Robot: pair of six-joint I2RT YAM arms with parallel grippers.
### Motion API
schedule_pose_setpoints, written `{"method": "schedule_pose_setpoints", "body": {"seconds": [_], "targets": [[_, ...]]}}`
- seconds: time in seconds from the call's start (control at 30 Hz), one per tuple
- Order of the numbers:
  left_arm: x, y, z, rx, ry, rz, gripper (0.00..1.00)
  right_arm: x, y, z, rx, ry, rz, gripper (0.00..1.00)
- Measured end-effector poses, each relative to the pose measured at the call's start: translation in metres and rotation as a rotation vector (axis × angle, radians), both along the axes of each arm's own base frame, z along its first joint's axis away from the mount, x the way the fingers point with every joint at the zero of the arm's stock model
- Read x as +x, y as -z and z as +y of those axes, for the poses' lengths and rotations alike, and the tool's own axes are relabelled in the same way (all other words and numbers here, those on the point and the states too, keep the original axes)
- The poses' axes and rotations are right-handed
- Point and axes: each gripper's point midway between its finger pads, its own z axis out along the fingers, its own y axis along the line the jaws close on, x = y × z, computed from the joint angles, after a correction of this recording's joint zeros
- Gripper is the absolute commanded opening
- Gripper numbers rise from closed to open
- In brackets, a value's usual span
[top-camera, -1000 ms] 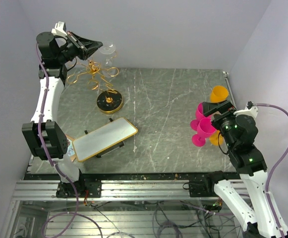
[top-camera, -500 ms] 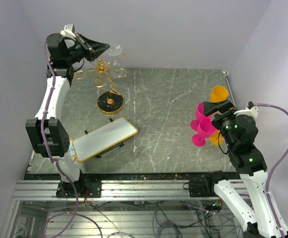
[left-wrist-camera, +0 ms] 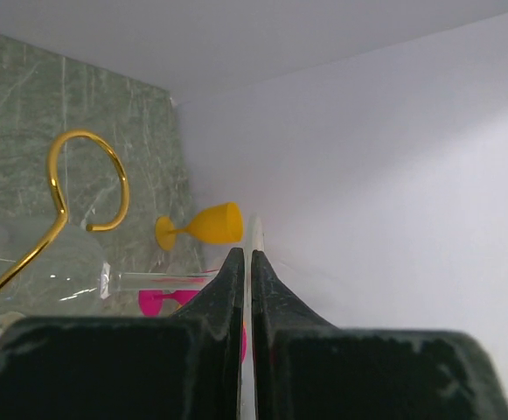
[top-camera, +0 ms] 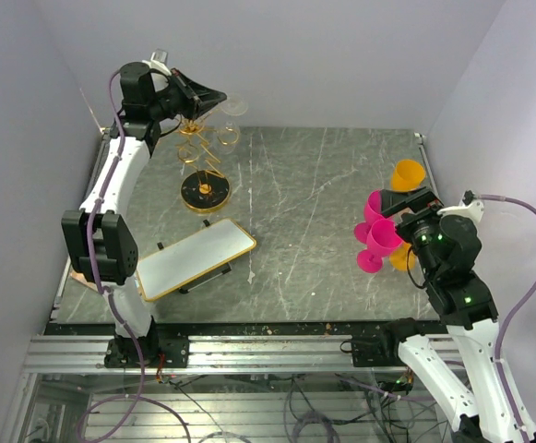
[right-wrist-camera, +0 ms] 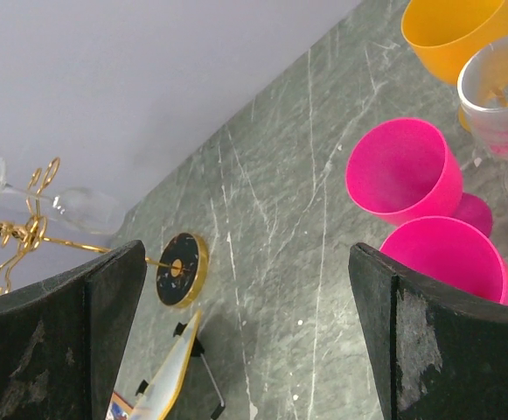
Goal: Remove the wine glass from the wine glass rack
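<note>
Left pincer (top-camera: 220,98) first: it's high at the back-left corner, jaws pressed together on the thin edge of the wine glass's foot. The wine glass (right-wrist-camera: 83,208) is up in the air, lying roughly level. Its foot is in the pincer and its stem runs sideways to the bowl, which sits right in among the gold arms of the wine glass rack (top-camera: 204,191). From the left wrist view one gold hook (left-wrist-camera: 87,175) curls just above the bowl. I can't tell whether the glass is clear of that wire or touching it. My read is that this is the whole game: the glass has to slide off along its own stem line, away from the hooks, and the left arm is the only one anywhere near.

Moving right, a white board (top-camera: 194,258) with a gold rim stands propped at a slant on black supports with nothing on it. Far right are pink goblets (top-camera: 378,235), orange goblets (top-camera: 408,173) and a clear cup (right-wrist-camera: 498,87), all seemingly empty. The right pincer (right-wrist-camera: 245,262) hangs over them with its jaws wide apart, gripping nothing, well apart from the rack.
</note>
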Motion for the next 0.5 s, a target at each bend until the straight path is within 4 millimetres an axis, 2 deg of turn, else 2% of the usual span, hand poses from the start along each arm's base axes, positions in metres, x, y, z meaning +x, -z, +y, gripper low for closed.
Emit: {"method": "schedule_pose_setpoints", "body": {"seconds": [0.33, 0.5], "targets": [[-0.007, 0.001, -0.031, 0.022, 0.002, -0.003, 0.07, -0.002, -0.002, 0.000, -0.014, -0.007, -0.011, 1.00], [-0.026, -0.008, -0.053, 0.017, 0.025, -0.022, 0.07, -0.001, -0.007, 0.009, -0.062, -0.076, -0.039, 1.00]]}}
